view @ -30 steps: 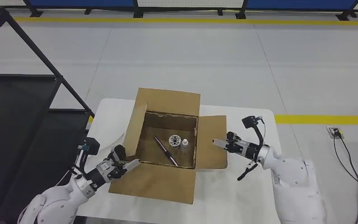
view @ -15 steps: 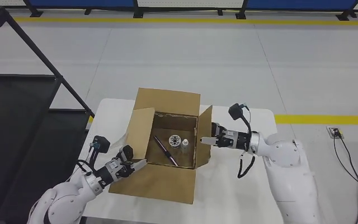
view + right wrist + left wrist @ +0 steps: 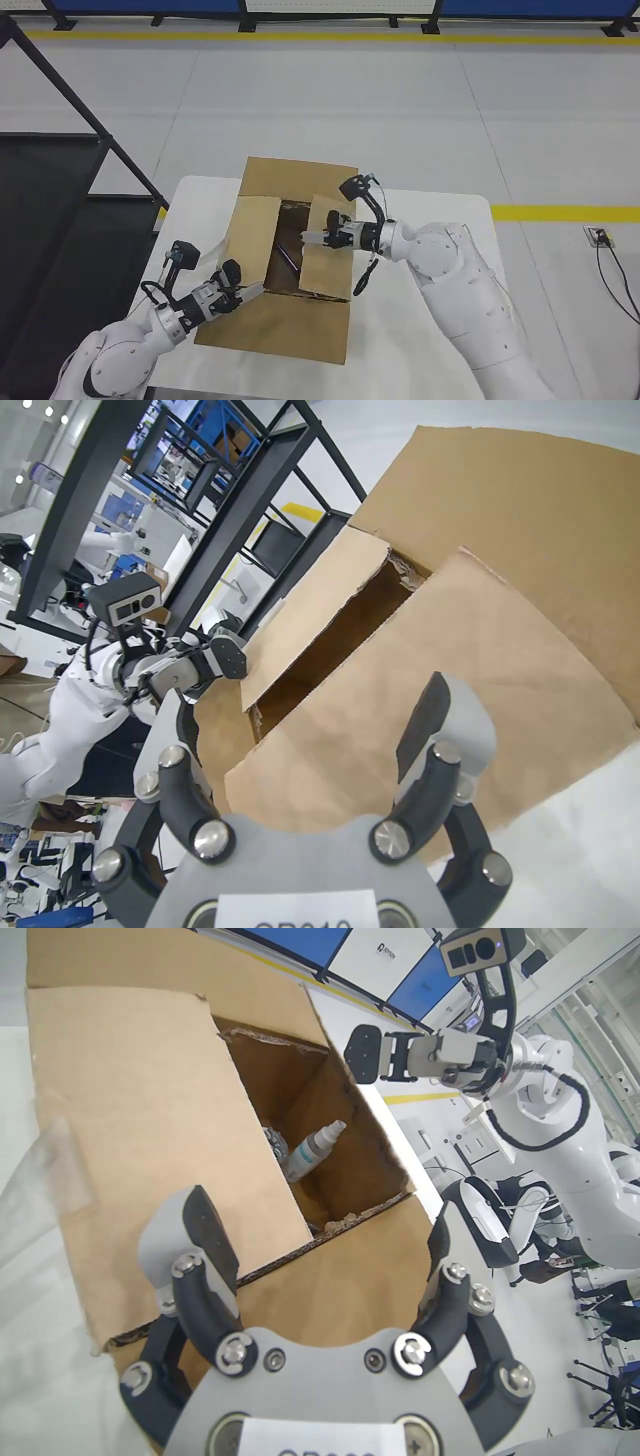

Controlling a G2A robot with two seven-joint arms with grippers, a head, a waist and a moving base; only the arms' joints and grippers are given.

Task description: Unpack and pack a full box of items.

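An open cardboard box stands mid-table. Its right flap leans in over the opening, and my right gripper is open against that flap's top edge. The right wrist view has the flap lying between the open right gripper fingers. The left flap is folded in over the left part of the opening. My left gripper, open, hovers over the near flap by the box's front left corner. In the left wrist view, beyond the open left gripper, a spray bottle and a round part lie inside. A dark pen is partly hidden.
The white table has bare room to the right of the box and a narrow strip on the left. A black frame and dark panel stand off the table's left side.
My right gripper has swept left, swinging the right flap up from flat and over the opening. The left flap has tipped inward and my left gripper has edged closer to the box.
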